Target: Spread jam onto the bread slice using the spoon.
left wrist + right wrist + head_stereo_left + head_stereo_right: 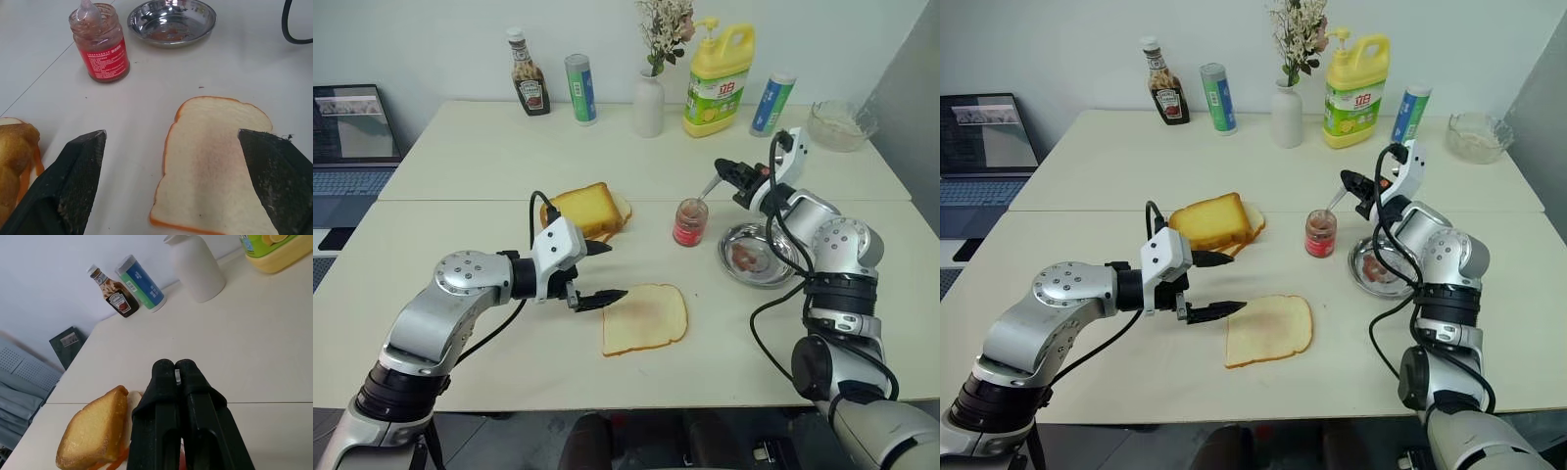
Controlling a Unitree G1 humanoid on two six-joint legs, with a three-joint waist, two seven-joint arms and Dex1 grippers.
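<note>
The bread slice lies flat on the table near the front, pale with a faint pink centre. My left gripper hovers just left of it, open and empty; the left wrist view shows its fingers straddling the slice's near edge. Behind it stands the small jam jar, open. My right gripper is above and right of the jar, shut on the spoon. The spoon slants down into the jar, its bowl resting in the mouth.
A steel dish smeared with jam sits right of the jar. Golden toasted slices lie behind my left gripper. Along the back stand a ketchup bottle, a green can, a white vase, a yellow jug and a glass bowl.
</note>
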